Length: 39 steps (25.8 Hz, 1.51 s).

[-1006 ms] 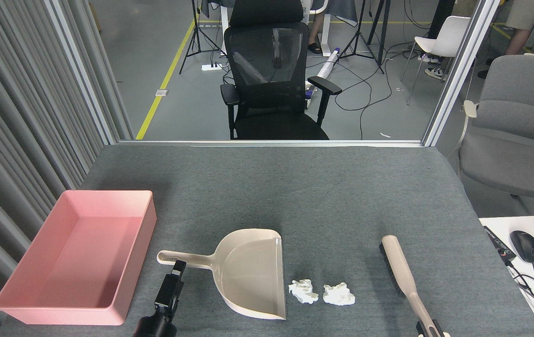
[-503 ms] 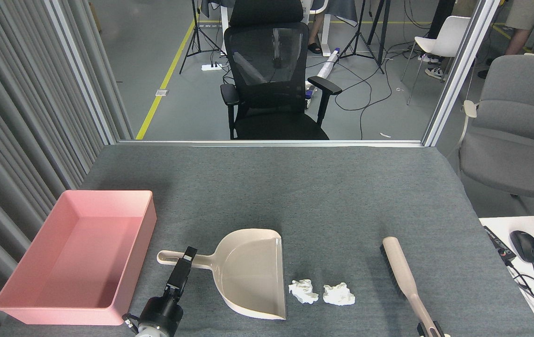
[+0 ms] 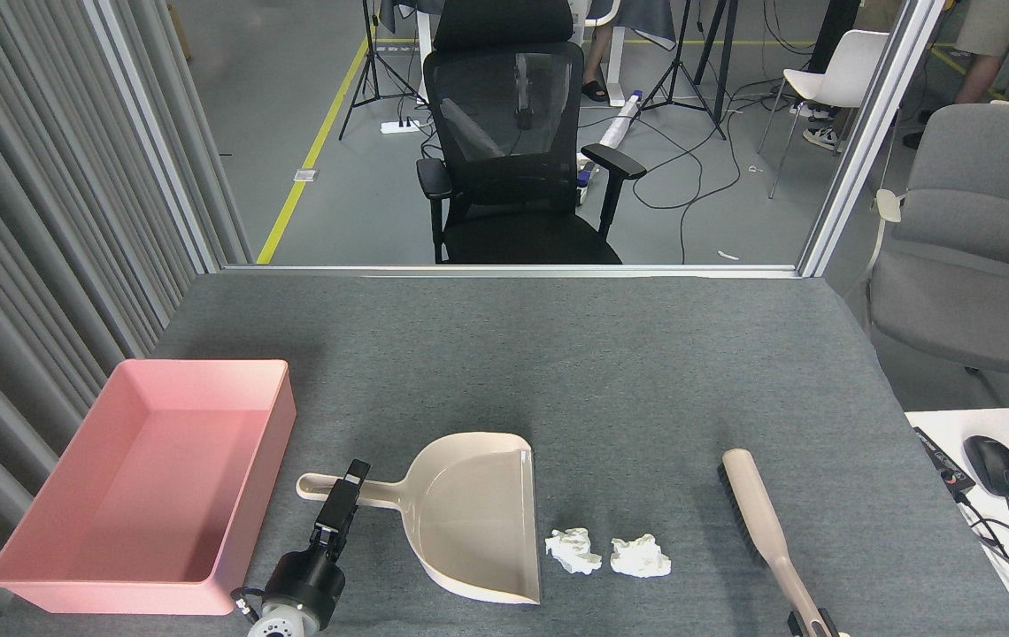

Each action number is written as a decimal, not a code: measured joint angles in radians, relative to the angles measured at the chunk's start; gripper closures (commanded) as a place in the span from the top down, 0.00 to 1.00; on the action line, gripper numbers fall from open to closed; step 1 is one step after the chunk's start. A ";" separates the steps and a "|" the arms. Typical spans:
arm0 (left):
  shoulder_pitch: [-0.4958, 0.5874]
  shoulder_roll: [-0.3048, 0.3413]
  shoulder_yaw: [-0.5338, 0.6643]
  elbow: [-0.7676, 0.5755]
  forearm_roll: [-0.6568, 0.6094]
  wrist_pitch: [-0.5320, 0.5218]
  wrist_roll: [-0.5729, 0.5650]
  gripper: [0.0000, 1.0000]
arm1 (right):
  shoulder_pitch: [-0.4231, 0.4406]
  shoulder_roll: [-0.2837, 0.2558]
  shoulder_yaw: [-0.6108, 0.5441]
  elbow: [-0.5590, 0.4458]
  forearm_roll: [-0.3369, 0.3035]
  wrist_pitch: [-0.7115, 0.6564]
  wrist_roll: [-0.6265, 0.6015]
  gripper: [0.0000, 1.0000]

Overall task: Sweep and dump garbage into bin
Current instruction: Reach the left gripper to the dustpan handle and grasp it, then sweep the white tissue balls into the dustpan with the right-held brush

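Garbage, in the form of two crumpled white tissue wads (image 3: 572, 550) (image 3: 640, 556), lies on the grey table (image 3: 611, 372) near its front edge, the two wads side by side and just apart. The left wad sits just beside the open lip of the beige dustpan (image 3: 473, 518), not inside it.

Left gripper (image 3: 347, 485): it enters from the bottom edge, dark and seen nearly end-on, with its tip over the dustpan handle (image 3: 336, 487). Whether it is released or clamped on the handle cannot be told. The wads lie well to the right of this gripper, with the dustpan body between.

Right gripper (image 3: 814, 626): only a small part shows at the bottom edge, at the near end of the brush (image 3: 761, 522) handle. Its state cannot be told. The brush lies diagonally on the table, its head pointing away, to the right of the wads and apart from them.

Bin (image 3: 62, 579): the pink tray stands at the left of the table, beside the dustpan handle, with nothing visible inside.

Beyond the far table edge stands a black office chair (image 3: 513, 150); a grey chair (image 3: 982, 265) stands at right.
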 measured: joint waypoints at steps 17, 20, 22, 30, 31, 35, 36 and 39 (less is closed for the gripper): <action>-0.005 -0.006 0.067 0.002 0.001 0.002 -0.032 0.44 | 0.001 0.001 0.000 -0.001 0.000 0.001 -0.002 0.12; -0.003 -0.007 0.074 0.000 0.000 0.001 -0.047 0.43 | 0.001 0.001 0.000 -0.001 0.000 0.001 -0.002 0.12; -0.002 -0.008 0.076 0.000 0.000 0.000 -0.051 0.41 | 0.001 0.001 0.000 -0.001 0.000 0.001 -0.003 0.12; 0.000 -0.009 0.077 0.000 0.000 -0.001 -0.079 0.31 | 0.002 0.001 0.000 -0.004 0.000 0.000 -0.003 0.12; 0.000 -0.010 0.078 0.001 0.000 -0.002 -0.082 0.29 | 0.002 0.001 0.000 -0.004 0.000 -0.003 -0.004 0.12; 0.000 -0.012 0.078 0.002 0.000 -0.011 -0.089 0.24 | 0.006 0.006 0.001 -0.007 0.000 -0.021 -0.010 0.12; 0.000 -0.012 0.079 0.002 0.000 -0.017 -0.091 0.21 | 0.009 0.007 0.001 -0.007 0.000 -0.025 -0.011 0.12; 0.000 -0.012 0.079 0.002 -0.009 -0.036 -0.093 0.19 | 0.017 0.009 0.002 -0.008 -0.001 -0.043 -0.013 0.12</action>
